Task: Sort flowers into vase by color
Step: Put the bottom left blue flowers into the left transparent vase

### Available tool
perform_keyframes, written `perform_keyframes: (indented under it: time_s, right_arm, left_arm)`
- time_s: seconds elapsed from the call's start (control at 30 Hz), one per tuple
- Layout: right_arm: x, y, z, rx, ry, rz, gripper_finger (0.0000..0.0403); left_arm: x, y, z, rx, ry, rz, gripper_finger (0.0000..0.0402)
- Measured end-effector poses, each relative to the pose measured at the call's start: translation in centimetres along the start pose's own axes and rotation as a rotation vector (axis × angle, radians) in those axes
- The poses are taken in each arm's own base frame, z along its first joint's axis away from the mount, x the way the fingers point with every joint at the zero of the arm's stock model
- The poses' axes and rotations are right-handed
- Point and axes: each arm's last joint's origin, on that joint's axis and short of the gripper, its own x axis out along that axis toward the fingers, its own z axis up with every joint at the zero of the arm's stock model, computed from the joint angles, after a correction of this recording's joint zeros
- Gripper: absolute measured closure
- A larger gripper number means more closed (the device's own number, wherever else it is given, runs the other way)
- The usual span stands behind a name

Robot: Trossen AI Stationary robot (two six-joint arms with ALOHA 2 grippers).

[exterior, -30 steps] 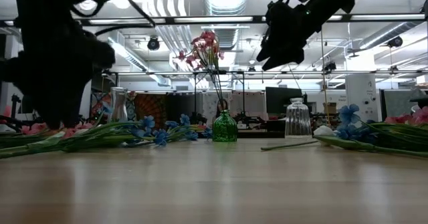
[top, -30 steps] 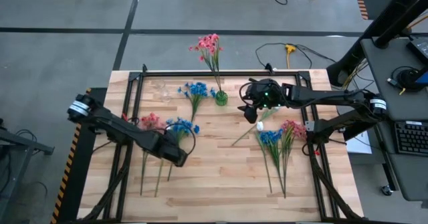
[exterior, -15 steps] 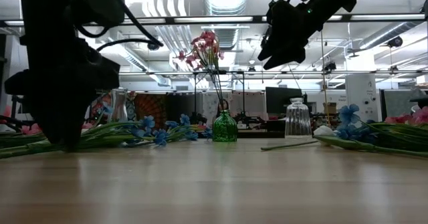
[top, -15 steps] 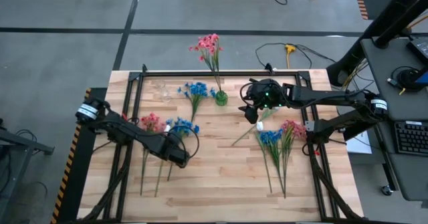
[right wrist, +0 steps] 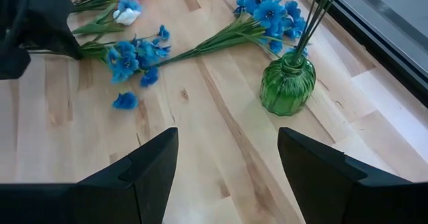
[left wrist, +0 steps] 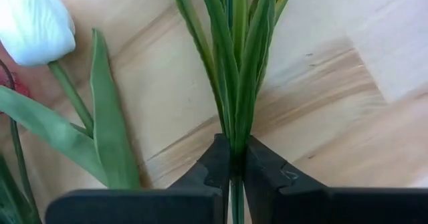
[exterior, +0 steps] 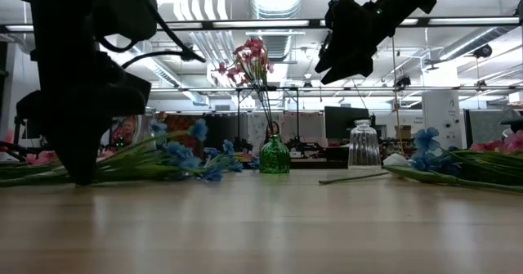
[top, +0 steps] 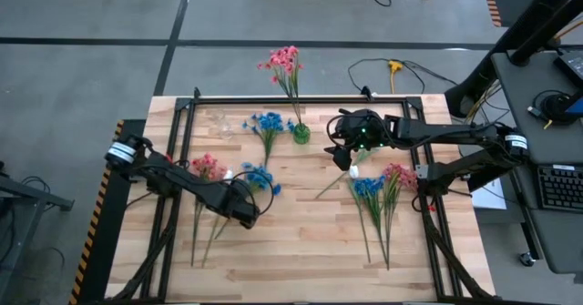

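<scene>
We note L gripper [left wrist: 232, 158] pinching blue flower stem [left wrist: 235, 83] on table; R gripper [right wrist: 227, 164] spread above table beside green vase [right wrist: 287, 85].

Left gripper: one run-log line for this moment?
left gripper: shut on blue flower stem, low at table | right gripper: open, empty, raised near green vase | pink flowers: in vase

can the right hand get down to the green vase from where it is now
Probably yes. The right hand hangs open above the table just beside the green vase, with bare wood between them. The pink flowers standing in the vase could brush it. The left hand is far off, shut on a blue flower's stem.
</scene>
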Motion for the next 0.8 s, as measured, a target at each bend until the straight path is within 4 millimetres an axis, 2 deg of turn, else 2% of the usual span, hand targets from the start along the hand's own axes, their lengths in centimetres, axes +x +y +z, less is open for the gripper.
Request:
perform_keyframes:
  time_s: [0.17,0.33,0.57,0.8]
  right_arm:
    - [0.0,0.0,0.0,0.000,0.002,-0.001,0.0158]
    - [0.0,-0.1,-0.3,0.009,0.034,-0.007,0.0158]
    - [0.1,-0.2,-0.8,0.026,0.069,-0.015,0.0158]
    - [0.4,-0.3,-1.6,0.045,0.089,-0.020,0.0158]
  left_arm:
    - [-2.0,0.5,0.3,0.034,-0.024,-0.084,0.0394]
    - [-5.5,1.7,0.8,0.069,-0.120,-0.222,0.0397]
    - [-10.8,5.0,1.6,0.085,-0.404,-0.364,0.0398]
    - [-14.2,8.2,2.1,0.065,-0.717,-0.369,0.0399]
